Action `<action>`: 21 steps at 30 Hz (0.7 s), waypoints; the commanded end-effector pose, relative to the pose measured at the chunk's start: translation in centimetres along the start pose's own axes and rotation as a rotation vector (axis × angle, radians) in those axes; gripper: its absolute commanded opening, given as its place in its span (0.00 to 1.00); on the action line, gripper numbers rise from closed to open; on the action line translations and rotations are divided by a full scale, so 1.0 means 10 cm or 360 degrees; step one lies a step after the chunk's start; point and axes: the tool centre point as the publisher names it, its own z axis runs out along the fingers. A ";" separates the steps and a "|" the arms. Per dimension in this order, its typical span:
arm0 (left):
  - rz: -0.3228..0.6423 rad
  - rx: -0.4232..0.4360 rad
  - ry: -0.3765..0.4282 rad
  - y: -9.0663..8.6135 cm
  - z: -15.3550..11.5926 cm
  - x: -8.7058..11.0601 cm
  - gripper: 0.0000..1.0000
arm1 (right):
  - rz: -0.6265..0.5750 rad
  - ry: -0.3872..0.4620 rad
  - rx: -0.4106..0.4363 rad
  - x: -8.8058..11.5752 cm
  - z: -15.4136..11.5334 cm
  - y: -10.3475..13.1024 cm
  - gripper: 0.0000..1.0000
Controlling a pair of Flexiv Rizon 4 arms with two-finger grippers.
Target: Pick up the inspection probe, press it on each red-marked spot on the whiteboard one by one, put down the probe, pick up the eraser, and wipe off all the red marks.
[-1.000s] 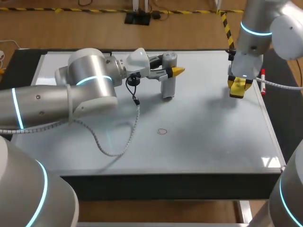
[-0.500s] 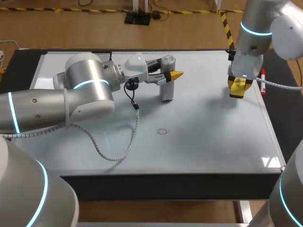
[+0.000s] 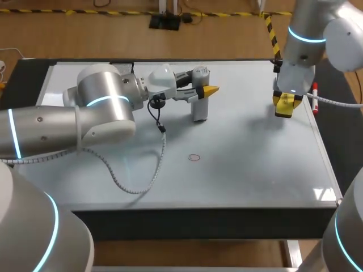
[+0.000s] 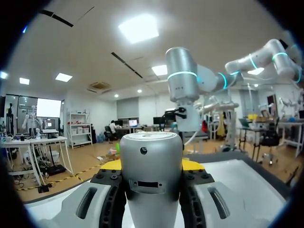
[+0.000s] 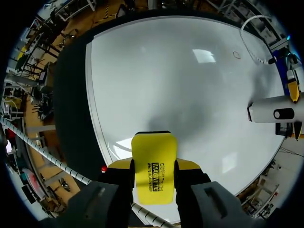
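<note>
My left gripper (image 3: 204, 90) is shut on the inspection probe (image 3: 199, 96), a grey cylinder held upright over the back middle of the whiteboard (image 3: 255, 170). Its lower end is at or just above the board. In the left wrist view the probe (image 4: 151, 175) fills the gap between the fingers of the left gripper (image 4: 151, 166). A small red circle mark (image 3: 194, 157) lies on the board in front of the probe. My right gripper (image 3: 286, 105) hangs near the back right edge, shut on the yellow eraser (image 5: 153, 167). The right wrist view also takes in the probe (image 5: 275, 111) and the red mark (image 5: 236, 55).
A red-capped marker (image 3: 315, 96) lies at the whiteboard's right edge, just beside my right gripper. A coiled grey cable (image 3: 142, 181) from my left arm droops over the board's left half. The black table's edge runs along the front.
My left arm has shifted slightly to the left with the probe, then held still. The right arm and the eraser have not moved.
</note>
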 end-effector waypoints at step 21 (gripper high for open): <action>0.0026 0.0013 -0.0024 -0.26 -0.22 -0.05 0.00 | -0.0003 0.0006 0.0002 0.00 0.00 -0.01 0.00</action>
